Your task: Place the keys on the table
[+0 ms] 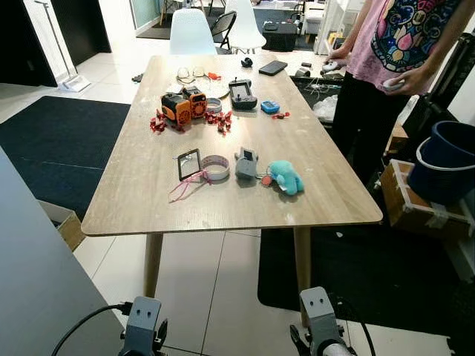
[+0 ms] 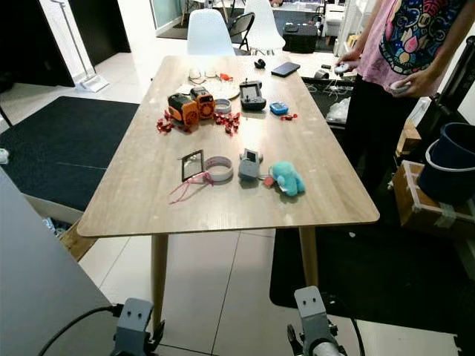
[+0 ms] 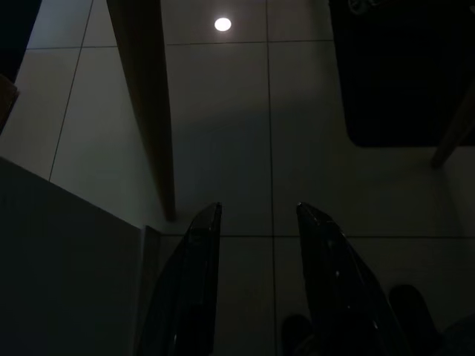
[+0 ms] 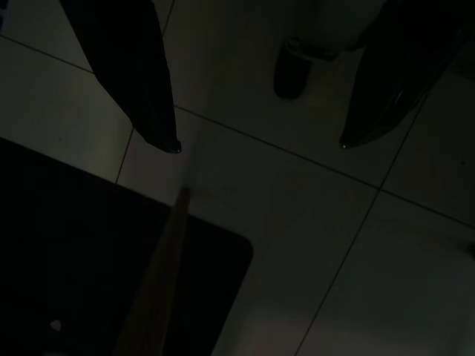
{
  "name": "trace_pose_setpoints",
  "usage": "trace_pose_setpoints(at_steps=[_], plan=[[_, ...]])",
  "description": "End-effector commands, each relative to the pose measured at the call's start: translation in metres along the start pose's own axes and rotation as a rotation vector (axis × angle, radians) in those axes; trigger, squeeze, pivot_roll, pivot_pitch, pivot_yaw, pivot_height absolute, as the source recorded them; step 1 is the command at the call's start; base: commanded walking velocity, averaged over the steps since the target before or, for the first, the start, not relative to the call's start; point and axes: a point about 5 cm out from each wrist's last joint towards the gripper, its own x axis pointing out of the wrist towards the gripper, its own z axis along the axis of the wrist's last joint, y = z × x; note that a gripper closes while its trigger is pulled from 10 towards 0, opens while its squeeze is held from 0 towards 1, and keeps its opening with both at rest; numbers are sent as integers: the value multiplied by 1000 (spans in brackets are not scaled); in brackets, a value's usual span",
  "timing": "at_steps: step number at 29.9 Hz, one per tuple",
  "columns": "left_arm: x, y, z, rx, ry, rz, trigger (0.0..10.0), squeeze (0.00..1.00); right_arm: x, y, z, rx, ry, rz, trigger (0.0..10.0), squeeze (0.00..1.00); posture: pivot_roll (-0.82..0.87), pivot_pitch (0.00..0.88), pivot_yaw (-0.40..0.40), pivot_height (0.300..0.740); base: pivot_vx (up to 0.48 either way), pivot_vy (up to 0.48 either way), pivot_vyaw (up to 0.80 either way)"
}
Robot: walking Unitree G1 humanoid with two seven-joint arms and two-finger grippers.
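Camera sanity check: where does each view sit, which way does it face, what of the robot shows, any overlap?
Left eye view: head, forward and down at the wooden table; both wrists at the bottom edge.
Right eye view: same head, same table, shifted sideways.
Left wrist view: left arm, down at floor tiles and a table leg; left end effector open.
Right wrist view: right arm, down at tiles and dark rug; right end effector open.
Shared: both eyes show the teal plush.

Keys (image 1: pixel 269 179) on table (image 1: pixel 133 193) — plush (image 1: pixel 286 176) beside.

table (image 1: pixel 133 194): wood | near edge: teal plush (image 1: pixel 286 176), grey gadget (image 1: pixel 246 163), tape roll (image 1: pixel 216 167) | middle: orange device (image 1: pixel 184 106)
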Motion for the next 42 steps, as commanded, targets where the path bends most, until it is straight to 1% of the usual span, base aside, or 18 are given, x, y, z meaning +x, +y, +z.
trace_pose_setpoints(at_steps=[1, 5, 7, 9, 14, 15, 17, 28, 35, 42], plan=[[-3, 2, -6, -17, 25, 13, 10000, 0, -1, 2, -2, 14, 2, -1, 10000, 0, 41, 61, 4, 740, 0, 0, 0], [-3, 1, -6, -32, 27, 23, 10000, 0, -1, 2, -2, 13, 3, 3, 10000, 0, 38, 62, 1, 740, 0, 0, 0], [-3, 1, -8, -69, 28, 45, 10000, 0, -1, 1, -1, 8, -2, 5, 10000, 0, 28, 68, 3, 740, 0, 0, 0], [-3, 0, -8, -81, 31, 47, 10000, 0, 0, 1, 0, 2, -9, 7, 10000, 0, 24, 72, 0, 740, 0, 0, 0], [-2, -2, -8, -79, 34, 41, 10000, 0, -1, 1, -1, -8, -11, 13, 10000, 0, 23, 72, -4, 740, 0, 0, 0], [-1, -4, -7, -78, 35, 40, 10000, 0, -1, 1, -2, -12, -10, 16, 10000, 0, 25, 75, -17, 740, 0, 0, 0], [0, -4, -6, -76, 35, 39, 10000, 0, -2, 2, -3, -13, -9, 18, 10000, 0, 26, 74, -20, 740, 0, 0, 0], [1, -4, -6, -78, 39, 53, 10000, 0, -2, 7, -4, -36, -12, 42, 10000, 0, 30, 75, -25, 740, 0, 0, 0], [0, -5, -7, -70, 36, 47, 10000, 0, -3, 8, -5, -49, -12, 50, 10000, 0, 34, 69, -29, 740, 0, 0, 800], [1, -5, -3, -68, 12, 44, 10000, 0, -2, 9, -4, -56, -14, 59, 10000, 0, 43, 63, -36, 740, 0, 0, 800]])
